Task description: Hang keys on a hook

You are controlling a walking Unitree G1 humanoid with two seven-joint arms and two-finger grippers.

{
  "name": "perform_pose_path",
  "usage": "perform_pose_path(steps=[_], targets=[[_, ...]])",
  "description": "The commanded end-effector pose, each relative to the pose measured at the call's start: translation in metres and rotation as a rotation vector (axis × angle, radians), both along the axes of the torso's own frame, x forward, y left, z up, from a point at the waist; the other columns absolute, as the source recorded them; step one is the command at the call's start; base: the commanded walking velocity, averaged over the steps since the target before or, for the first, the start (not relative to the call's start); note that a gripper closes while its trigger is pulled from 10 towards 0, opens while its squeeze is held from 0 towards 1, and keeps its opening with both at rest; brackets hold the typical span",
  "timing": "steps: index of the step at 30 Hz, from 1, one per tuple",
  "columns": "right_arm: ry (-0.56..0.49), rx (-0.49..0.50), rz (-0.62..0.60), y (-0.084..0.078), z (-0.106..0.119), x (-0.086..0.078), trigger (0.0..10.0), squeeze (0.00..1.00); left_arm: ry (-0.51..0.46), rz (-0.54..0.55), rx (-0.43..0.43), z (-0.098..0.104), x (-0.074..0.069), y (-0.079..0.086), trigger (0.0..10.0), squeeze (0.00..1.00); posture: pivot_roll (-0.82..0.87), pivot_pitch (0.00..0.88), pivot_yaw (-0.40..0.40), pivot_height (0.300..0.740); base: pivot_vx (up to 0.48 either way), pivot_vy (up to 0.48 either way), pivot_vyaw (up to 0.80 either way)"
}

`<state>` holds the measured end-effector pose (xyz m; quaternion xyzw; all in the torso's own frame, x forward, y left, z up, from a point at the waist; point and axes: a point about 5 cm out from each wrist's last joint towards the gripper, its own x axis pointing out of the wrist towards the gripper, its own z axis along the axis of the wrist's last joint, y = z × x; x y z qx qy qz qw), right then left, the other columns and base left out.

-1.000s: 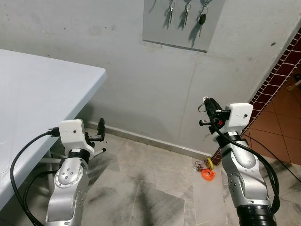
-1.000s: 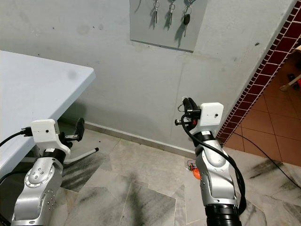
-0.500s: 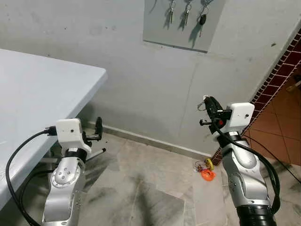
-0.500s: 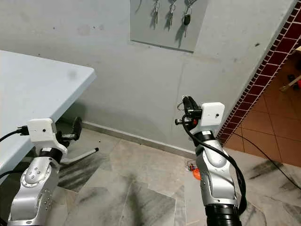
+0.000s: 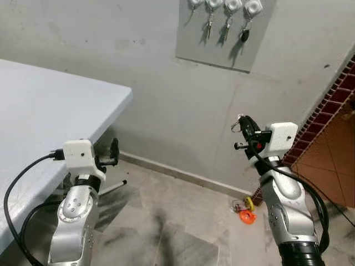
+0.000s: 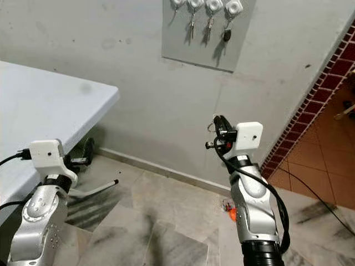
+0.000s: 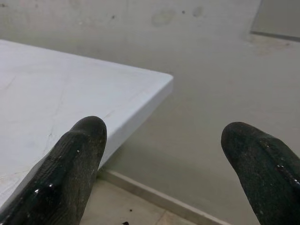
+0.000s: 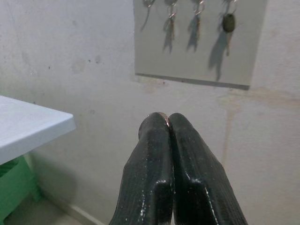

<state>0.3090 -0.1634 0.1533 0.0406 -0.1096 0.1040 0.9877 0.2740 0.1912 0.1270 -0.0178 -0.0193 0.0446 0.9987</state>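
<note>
Now right pincer [image 5: 244, 123] pinching key ring [image 5: 238, 123], below hook board [image 5: 222, 27]

No text, label, brand, number or sign can be read anywhere in these views (the pictures are too coarse for any fine marking, if one exists).
</note>
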Motion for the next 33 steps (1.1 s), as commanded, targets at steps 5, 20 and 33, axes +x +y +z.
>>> perform_pose_path(steps=[5, 20, 33], targets=[[-0.017, 0.005, -0.001, -0.0002, 0.0037, 0.0012, 10.0, 0.0, -0.013, 0.008, 0.009, 0.004, -0.0001, 0.0019, 10.0, 0.0, -0.01, 0.036, -0.036, 0.74, 0.307, 0.0, 0.0], [-0.015, 0.009, -0.003, -0.0004, 0.0033, 0.0009, 10.0, 0.0, -0.014, 0.013, 0.008, 0.005, 0.0004, 0.0023, 10.0, 0.0, -0.01, 0.042, -0.038, 0.74, 0.309, 0.0, 0.0], [-0.008, 0.007, -0.001, -0.0006, 0.002, 0.0001, 10.0, 0.0, -0.005, 0.027, -0.012, 0.0033, -0.0012, 0.0032, 10.0, 0.0, -0.01, 0.053, -0.038, 0.74, 0.335, 0.0, 0.0]])
